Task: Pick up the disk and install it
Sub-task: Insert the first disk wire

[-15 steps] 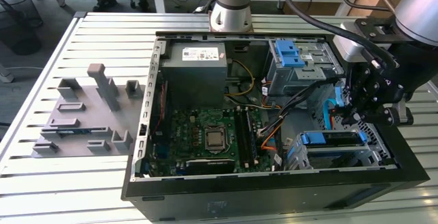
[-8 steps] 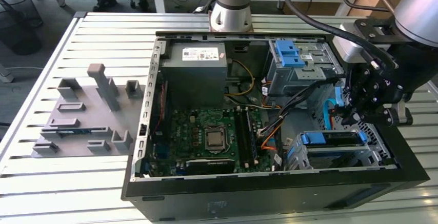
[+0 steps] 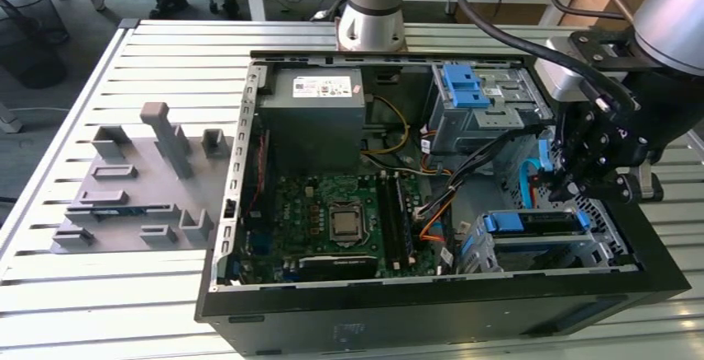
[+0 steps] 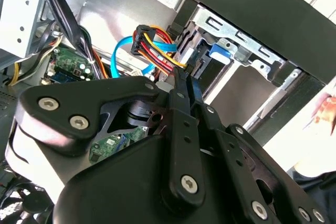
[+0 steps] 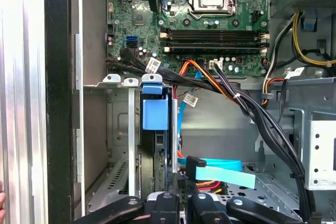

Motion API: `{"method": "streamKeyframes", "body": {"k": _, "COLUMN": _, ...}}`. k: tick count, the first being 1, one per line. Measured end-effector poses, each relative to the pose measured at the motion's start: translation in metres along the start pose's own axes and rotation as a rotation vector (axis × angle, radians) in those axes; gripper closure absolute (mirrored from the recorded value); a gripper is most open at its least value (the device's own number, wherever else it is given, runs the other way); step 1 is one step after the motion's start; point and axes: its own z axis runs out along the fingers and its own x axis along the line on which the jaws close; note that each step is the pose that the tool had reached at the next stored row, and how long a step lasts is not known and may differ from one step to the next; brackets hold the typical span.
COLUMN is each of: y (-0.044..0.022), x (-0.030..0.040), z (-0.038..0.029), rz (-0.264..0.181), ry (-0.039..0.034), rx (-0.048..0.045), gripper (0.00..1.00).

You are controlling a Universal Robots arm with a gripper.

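Closest to me is the black front edge of the open PC case (image 3: 440, 315), lying on its side on the slatted table (image 3: 66, 294). Reading the exterior view like a clock dial on the case, the drive cage (image 3: 599, 245) sits at about 4 o'clock, and that's where the disk (image 3: 528, 222) is. It's slotted in between the rails with its blue bracket facing up. The first wrist view shows it edge-on (image 5: 156, 114).

The gripper (image 3: 566, 191) hangs right over the disk's cable end, touching or very nearly. I honestly can't tell if it's clamped on it or free.

My guess is we're at the install step, final seating, and pickup looks done. Whatever follows needs a straight push along the rails and care around the light blue data cable (image 5: 218, 172) and the power leads (image 4: 155, 45) crowding that end.

Further back is the motherboard (image 3: 330, 212) at 8 o'clock, then the grey power supply (image 3: 313, 100) at 11.
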Motion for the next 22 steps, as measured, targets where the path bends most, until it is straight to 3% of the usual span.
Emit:
{"method": "streamKeyframes", "body": {"k": 2, "y": 0.0, "x": 0.0001, "z": -0.0001, "rz": 0.0, "ry": 0.0053, "rx": -0.0003, "gripper": 0.84}}
{"method": "streamKeyframes", "body": {"k": 6, "y": -0.0008, "x": 0.0002, "z": 0.0004, "rz": 0.0, "ry": 0.0053, "rx": -0.0039, "gripper": 0.84}}
{"method": "streamKeyframes", "body": {"k": 22, "y": -0.0009, "x": 0.0074, "z": 0.0051, "rz": 0.0, "ry": 0.0055, "rx": -0.004, "gripper": 0.84}}
